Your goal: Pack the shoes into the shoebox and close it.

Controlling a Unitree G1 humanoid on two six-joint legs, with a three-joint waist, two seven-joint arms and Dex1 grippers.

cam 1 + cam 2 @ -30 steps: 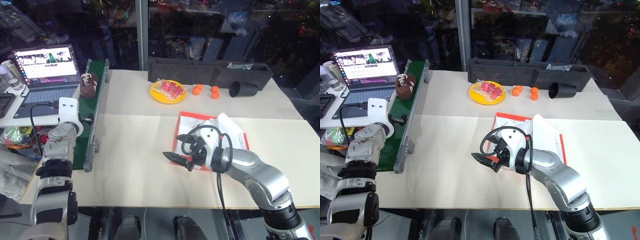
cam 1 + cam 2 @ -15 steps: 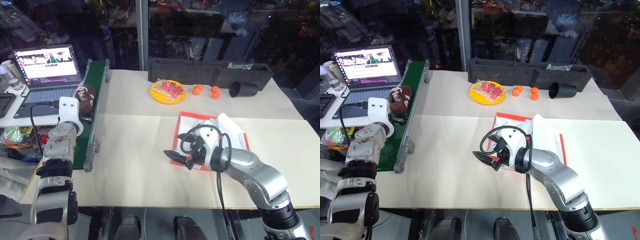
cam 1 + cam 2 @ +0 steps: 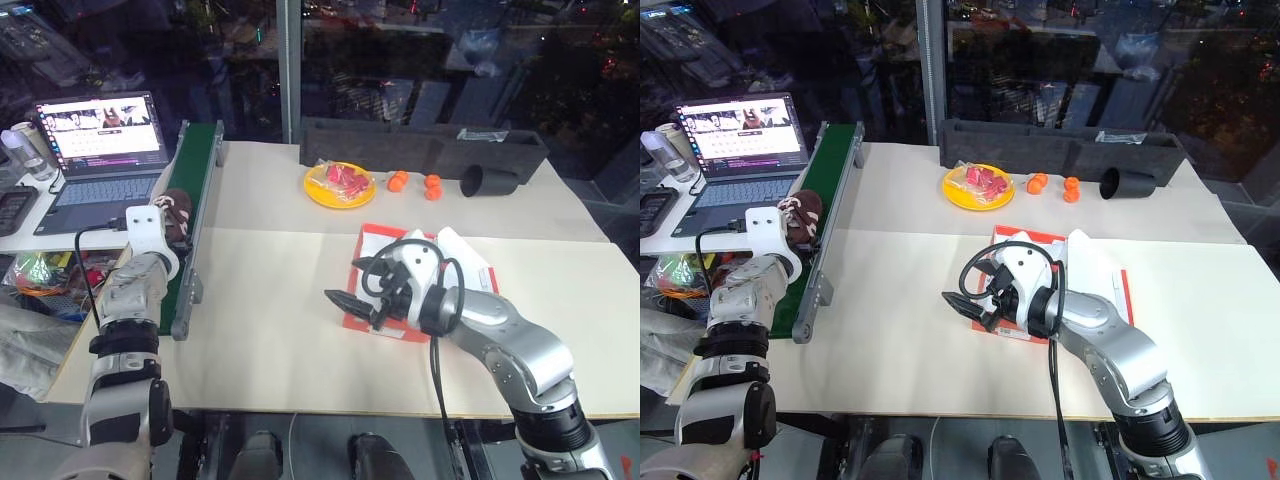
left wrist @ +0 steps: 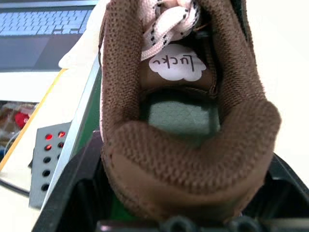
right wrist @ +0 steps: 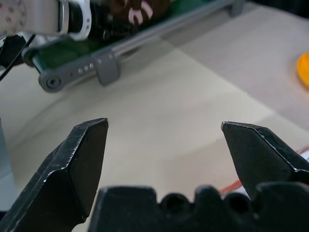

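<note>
My left gripper (image 4: 183, 212) sits at the heel of a dark brown mesh shoe with pale speckled laces (image 4: 186, 125), one black finger on each side of the heel; I cannot tell whether the fingers press it or only bracket it. That shoe (image 3: 800, 213) lies on the green conveyor belt with grey side rails (image 3: 830, 160) that runs along the left edge of the bench (image 3: 900, 300), just beside an open laptop (image 3: 735, 140).

My right gripper (image 3: 345, 300) hangs released over the middle of the bench, black fingers (image 5: 82, 159) spread wide with nothing between them, pointing toward the belt.

The red-orange cardboard shoebox with white interior (image 3: 375, 240) lies open right of centre, partly behind my right arm, white paper inside.

Along the far edge: long dark grey tray (image 3: 420, 145), yellow plate with red pieces (image 3: 340, 185), small orange items (image 3: 415, 182), tipped black cup (image 3: 485, 180).
</note>
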